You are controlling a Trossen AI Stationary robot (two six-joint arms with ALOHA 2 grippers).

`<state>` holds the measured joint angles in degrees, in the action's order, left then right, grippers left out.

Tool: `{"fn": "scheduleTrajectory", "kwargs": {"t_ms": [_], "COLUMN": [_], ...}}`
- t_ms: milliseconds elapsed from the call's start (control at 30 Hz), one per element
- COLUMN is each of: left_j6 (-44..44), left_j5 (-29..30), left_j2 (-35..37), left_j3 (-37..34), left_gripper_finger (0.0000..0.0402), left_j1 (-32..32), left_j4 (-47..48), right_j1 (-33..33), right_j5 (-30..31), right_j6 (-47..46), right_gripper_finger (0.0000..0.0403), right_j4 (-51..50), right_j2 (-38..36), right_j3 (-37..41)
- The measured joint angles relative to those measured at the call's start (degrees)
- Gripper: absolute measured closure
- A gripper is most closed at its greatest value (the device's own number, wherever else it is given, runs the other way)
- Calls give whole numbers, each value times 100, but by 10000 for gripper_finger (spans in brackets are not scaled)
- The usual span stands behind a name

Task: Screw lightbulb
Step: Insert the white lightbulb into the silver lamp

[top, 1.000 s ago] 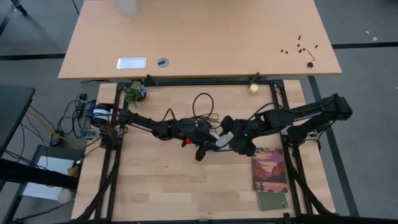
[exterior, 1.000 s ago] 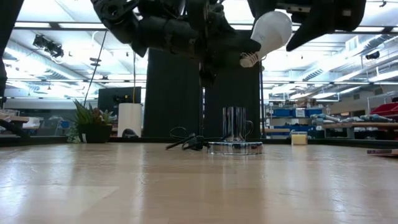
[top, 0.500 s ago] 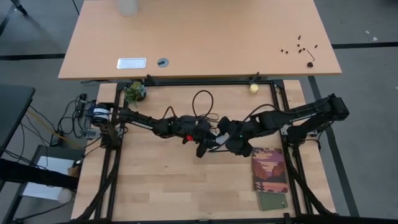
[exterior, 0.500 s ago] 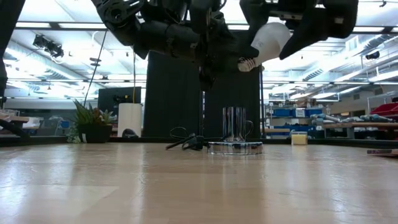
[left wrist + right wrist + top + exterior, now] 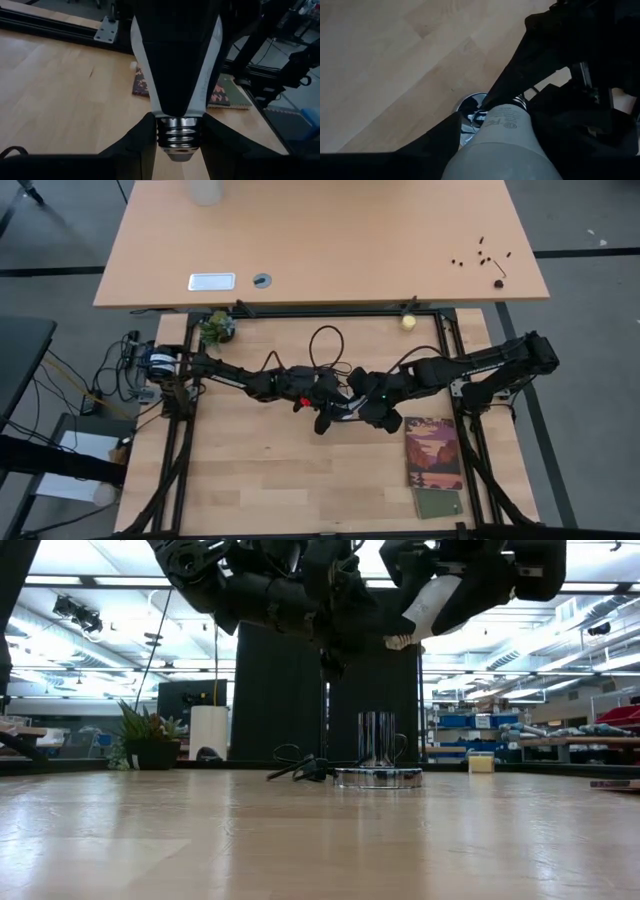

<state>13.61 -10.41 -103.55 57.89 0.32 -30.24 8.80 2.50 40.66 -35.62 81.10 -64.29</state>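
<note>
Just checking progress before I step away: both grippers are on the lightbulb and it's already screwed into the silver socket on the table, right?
Not quite. Both grippers are on the lightbulb, left gripper at its screw base, right gripper around the glass, but the low view shows it held in the air above the silver socket, not screwed in.

From my remote seat I look down on a pale wood worktable (image 5: 260,470) set in a black metal frame (image 5: 175,450). Behind it stands a larger tan desk (image 5: 320,240) with a white plate (image 5: 211,281) and a round grommet (image 5: 262,280) on it. The floor (image 5: 590,220) around is grey, crossed by dark lines. In the low view I see a big hall with strip lights (image 5: 100,580) along the ceiling, a dark curtain (image 5: 275,690) in the middle, a potted plant (image 5: 150,737) at the far edge, a white cylinder (image 5: 208,730) near it, and shelves with blue bins (image 5: 465,722) farther off.
</note>
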Motion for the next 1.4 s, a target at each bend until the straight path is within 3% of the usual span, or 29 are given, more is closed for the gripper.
{"fn": "scheduleTrajectory", "kwargs": {"t_ms": [200, 667, 1167, 1400], "left_j6": [-51, -366, -928, -1021], "left_j5": [-2, -33, 155, 152], "left_j2": [0, 11, 11, 11], "left_j3": [0, 0, 0, 0], "left_gripper_finger": [262, 265, 270, 270], "left_j1": [0, -4, -83, -85], "left_j4": [6, -13, -29, -61], "right_j1": [0, 68, 13, 11], "right_j5": [0, 62, 42, 40], "right_j6": [-19, -111, -590, -417], "right_gripper_finger": [147, 147, 41, 63], "right_j4": [44, 203, -18, -214], "right_j2": [0, -64, -313, -314], "right_j3": [0, 0, 0, 0]}}
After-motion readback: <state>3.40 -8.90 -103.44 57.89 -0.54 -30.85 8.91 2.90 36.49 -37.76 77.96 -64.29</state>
